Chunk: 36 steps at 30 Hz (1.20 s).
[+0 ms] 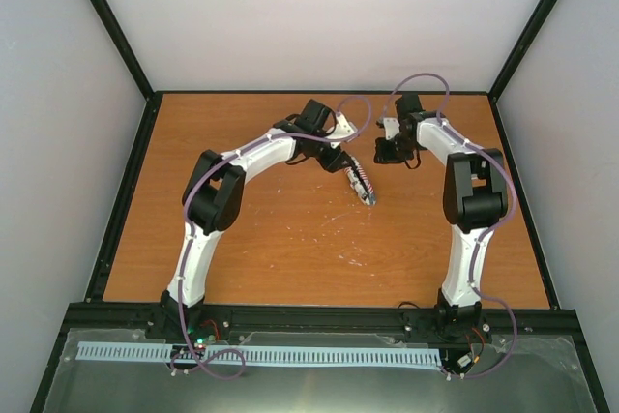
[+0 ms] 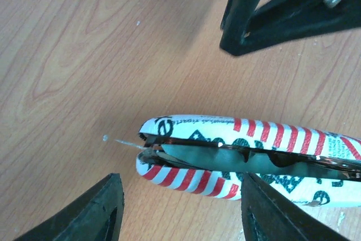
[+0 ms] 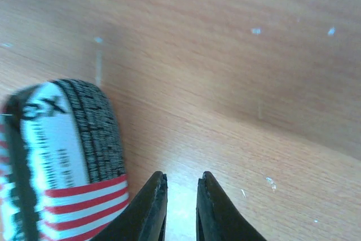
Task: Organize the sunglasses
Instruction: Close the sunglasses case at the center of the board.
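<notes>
wood table (image 1: 290, 239), flag case (image 2: 265, 131) ajar, sunglasses (image 2: 237, 148) inside, right tool (image 3: 181, 180) nearby

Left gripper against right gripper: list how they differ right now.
Opening: the left gripper stands about half open; the right gripper is parted only a crack. Position: the left gripper has one end of the flag-patterned case between its fingers; the right gripper sits beside the case, only bare table between its fingers. Shared: both hang low over the wooden table, clamping nothing.
</notes>
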{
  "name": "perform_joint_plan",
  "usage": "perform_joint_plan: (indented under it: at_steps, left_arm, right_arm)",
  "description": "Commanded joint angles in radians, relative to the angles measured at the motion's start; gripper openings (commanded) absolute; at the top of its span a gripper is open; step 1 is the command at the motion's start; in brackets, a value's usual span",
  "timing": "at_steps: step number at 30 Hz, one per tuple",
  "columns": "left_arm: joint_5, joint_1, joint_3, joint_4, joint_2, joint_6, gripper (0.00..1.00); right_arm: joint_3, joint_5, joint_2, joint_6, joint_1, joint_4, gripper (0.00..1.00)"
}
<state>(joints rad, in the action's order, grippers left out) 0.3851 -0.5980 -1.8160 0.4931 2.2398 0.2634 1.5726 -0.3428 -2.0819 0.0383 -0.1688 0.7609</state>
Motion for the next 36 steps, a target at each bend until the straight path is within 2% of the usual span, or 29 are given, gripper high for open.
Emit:
perform_joint_plan:
  at_steps: [1, 9, 15, 19, 28, 31, 36]
  left_arm:
    - [0.001, 0.038, 0.008, -0.025, -0.028, -0.025, 0.57]
    - [0.013, 0.146, -0.042, -0.038, 0.002, -0.047, 0.56]
    - [0.056, 0.164, -0.184, 0.010, 0.106, -0.047, 0.55]
    - [0.090, 0.162, -0.185, 0.010, 0.114, -0.063, 0.55]
    - [0.113, 0.161, -0.130, -0.007, 0.094, -0.077, 0.55]
    - [0.116, 0.161, -0.125, -0.008, 0.095, -0.078, 0.55]
    - [0.125, 0.161, -0.121, -0.012, 0.096, -0.082, 0.54]
  right_arm:
    - [0.036, -0.038, 0.108, -0.019, -0.004, -0.024, 0.16]
    - [0.019, -0.148, 0.130, -0.032, -0.066, -0.050, 0.06]
    - [-0.052, -0.154, 0.115, -0.061, -0.132, -0.083, 0.08]
    - [-0.045, -0.145, 0.080, -0.064, -0.138, -0.066, 0.09]
    - [-0.014, -0.056, 0.008, -0.066, -0.138, -0.045, 0.08]
    - [0.009, -0.018, -0.035, -0.061, -0.141, 0.006, 0.04]
    - [-0.038, 0.079, -0.053, -0.033, -0.164, 0.045, 0.03]
